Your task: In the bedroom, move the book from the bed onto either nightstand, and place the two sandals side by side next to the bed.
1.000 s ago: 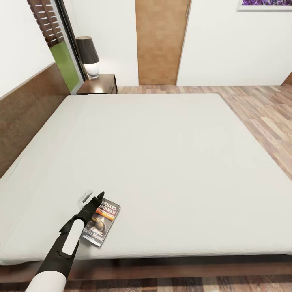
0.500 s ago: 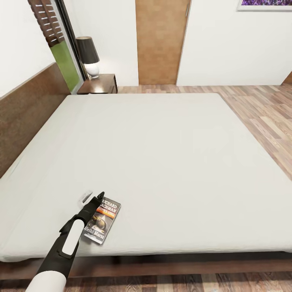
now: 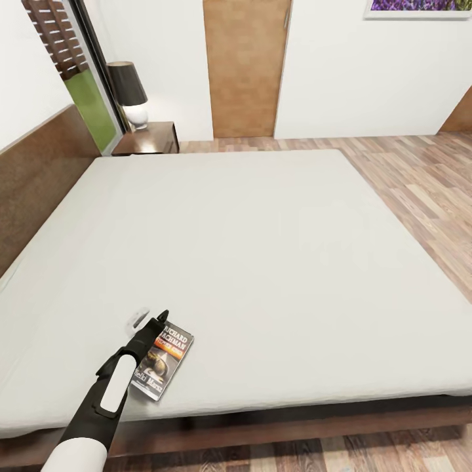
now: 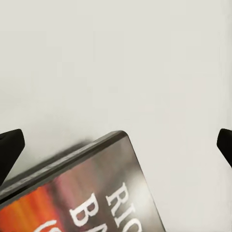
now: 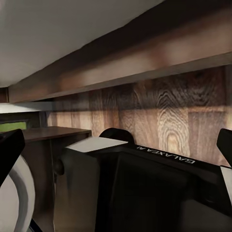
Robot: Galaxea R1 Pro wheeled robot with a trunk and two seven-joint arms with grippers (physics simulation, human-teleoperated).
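The book (image 3: 162, 360), dark with white lettering and an orange band, lies flat on the bed's off-white mattress (image 3: 249, 249) near its front edge. My left gripper (image 3: 149, 320) hovers open over the book's upper left corner. In the left wrist view the book's corner (image 4: 96, 188) sits between the two widely spread fingertips (image 4: 9, 150) of the left gripper (image 4: 116, 145). A nightstand (image 3: 147, 139) stands at the bed's far left corner. My right gripper (image 5: 116, 145) is open, low by the bed frame (image 5: 145, 63). The sandals are out of view.
A black-shaded lamp (image 3: 128, 92) stands on the nightstand. The brown headboard (image 3: 33, 170) runs along the left. A wooden door (image 3: 244, 65) is behind the bed, wood-plank floor (image 3: 419, 190) to its right. Part of my own body (image 5: 145, 193) fills the lower right wrist view.
The whole head view has shifted, so the camera moved: the room's far side slid left. My left gripper and the book keep the same relation.
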